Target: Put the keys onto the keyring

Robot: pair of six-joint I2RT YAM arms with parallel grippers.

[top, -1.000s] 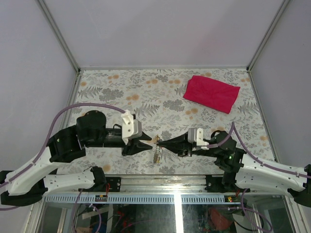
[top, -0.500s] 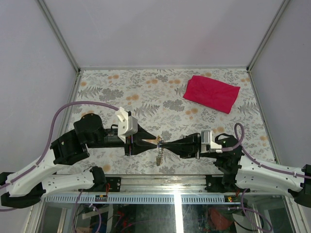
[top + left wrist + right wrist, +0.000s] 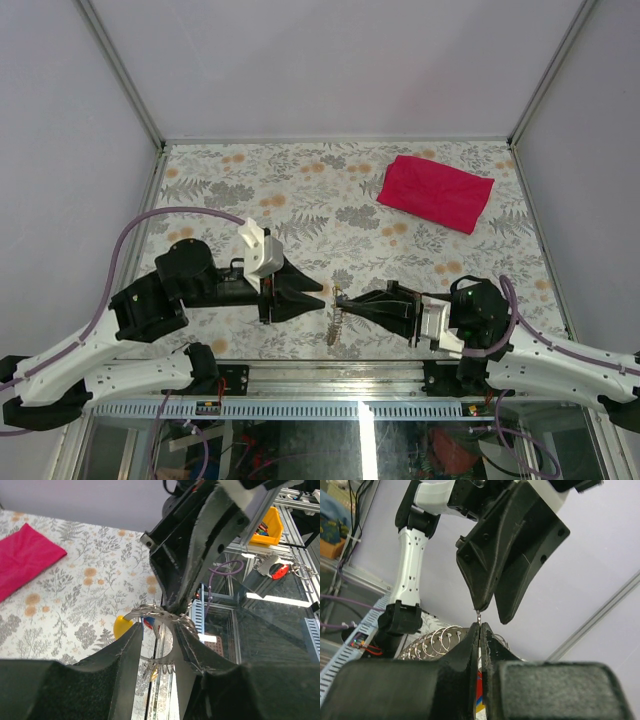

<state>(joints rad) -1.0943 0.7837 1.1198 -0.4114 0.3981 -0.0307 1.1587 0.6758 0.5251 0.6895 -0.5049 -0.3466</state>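
Over the floral tabletop my claws have drawn apart — right claw pinched shut on the thin silvery metal keyring, left claw half-open, seemingly empty — so I'd judge threading unfinished.

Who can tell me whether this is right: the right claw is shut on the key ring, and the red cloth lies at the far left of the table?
One thing is wrong. The red cloth lies at the far right of the table, as the top view shows. The rest stands: the right claw is shut on the key ring.
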